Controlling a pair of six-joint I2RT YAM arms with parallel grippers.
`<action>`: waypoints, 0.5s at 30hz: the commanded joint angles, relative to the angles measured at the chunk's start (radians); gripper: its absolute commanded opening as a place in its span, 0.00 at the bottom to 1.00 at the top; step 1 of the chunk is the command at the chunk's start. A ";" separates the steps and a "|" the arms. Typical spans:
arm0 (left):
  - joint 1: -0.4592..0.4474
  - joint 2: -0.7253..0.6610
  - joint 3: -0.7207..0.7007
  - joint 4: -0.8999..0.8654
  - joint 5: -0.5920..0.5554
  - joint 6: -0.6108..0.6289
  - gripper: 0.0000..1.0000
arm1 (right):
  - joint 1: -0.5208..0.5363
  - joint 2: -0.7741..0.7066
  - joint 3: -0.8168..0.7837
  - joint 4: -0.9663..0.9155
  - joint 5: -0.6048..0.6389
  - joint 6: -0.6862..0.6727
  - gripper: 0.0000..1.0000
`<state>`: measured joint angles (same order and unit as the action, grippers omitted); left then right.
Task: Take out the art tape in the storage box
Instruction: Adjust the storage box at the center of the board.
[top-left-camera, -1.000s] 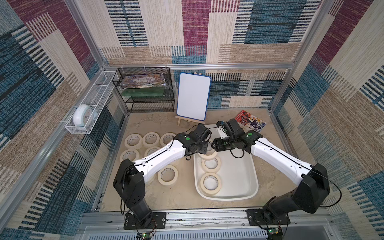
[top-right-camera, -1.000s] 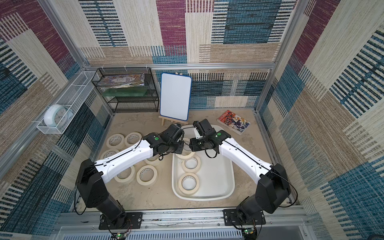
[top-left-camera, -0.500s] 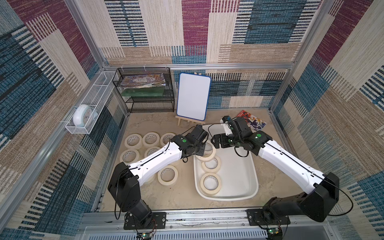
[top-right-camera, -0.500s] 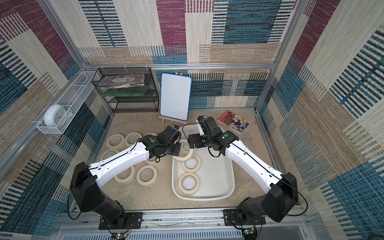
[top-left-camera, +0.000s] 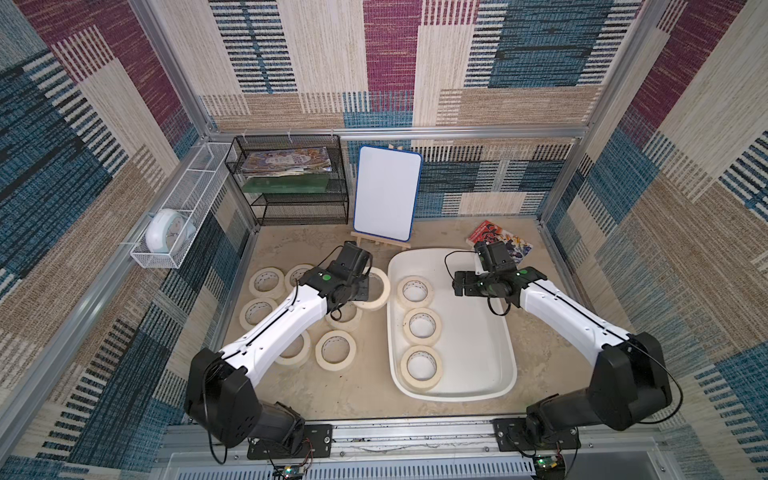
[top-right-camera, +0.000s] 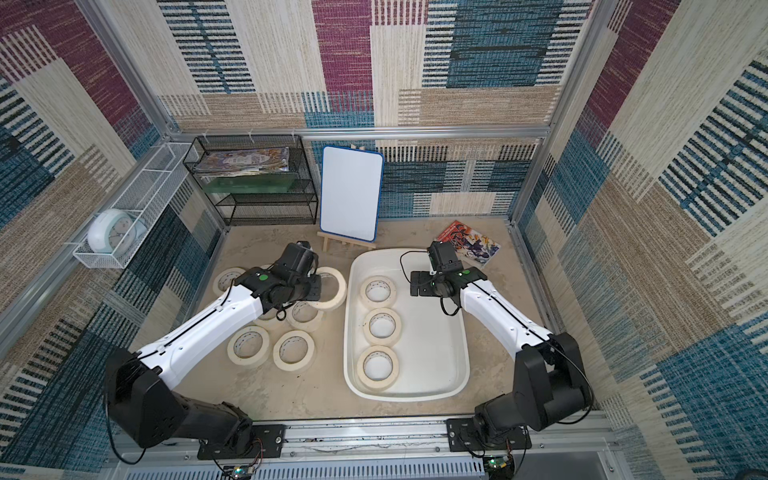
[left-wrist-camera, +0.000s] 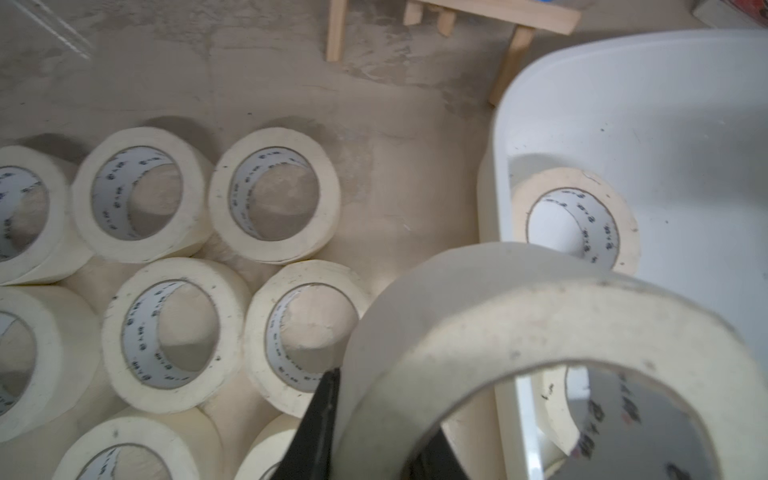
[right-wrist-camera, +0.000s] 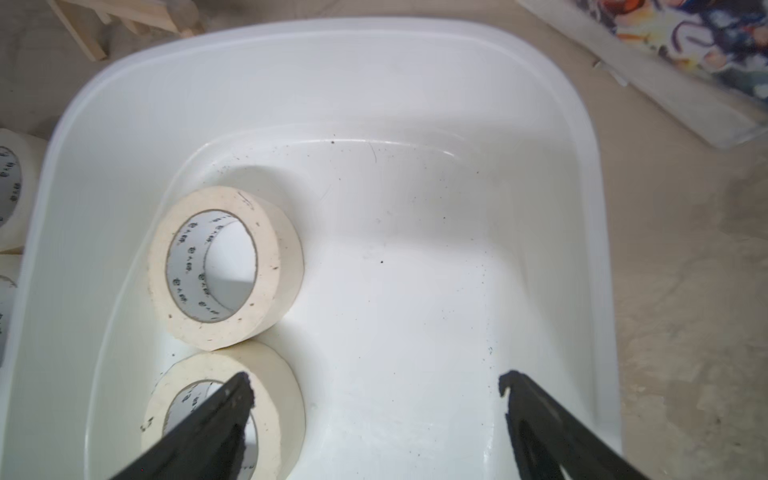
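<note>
Grip of left jaws nearly closed on wall of cream masking-tape roll, held left of large white plastic storage box, above tabletop beside rolls already out, for setting down; right jaws wide, empty, over box, where three rolls lie.

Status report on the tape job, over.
Left hand shut on one tape roll, aloft beside storage box. Right hand open, empty, over box. Three rolls left inside. Laid-out rolls crowd table below.
</note>
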<state>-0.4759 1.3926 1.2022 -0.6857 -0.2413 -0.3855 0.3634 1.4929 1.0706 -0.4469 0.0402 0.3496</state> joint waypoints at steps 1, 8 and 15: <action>0.085 -0.068 -0.061 0.017 -0.004 0.030 0.00 | -0.034 0.054 -0.012 0.134 -0.029 -0.004 0.95; 0.161 -0.033 -0.129 0.114 0.051 0.036 0.00 | -0.145 0.085 -0.057 0.158 0.036 -0.004 0.90; 0.161 0.113 -0.055 0.203 0.133 0.021 0.00 | -0.259 -0.015 -0.110 0.092 0.132 -0.046 0.90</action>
<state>-0.3153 1.4742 1.1191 -0.5797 -0.1741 -0.3557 0.1261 1.5082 0.9684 -0.3138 0.0914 0.3313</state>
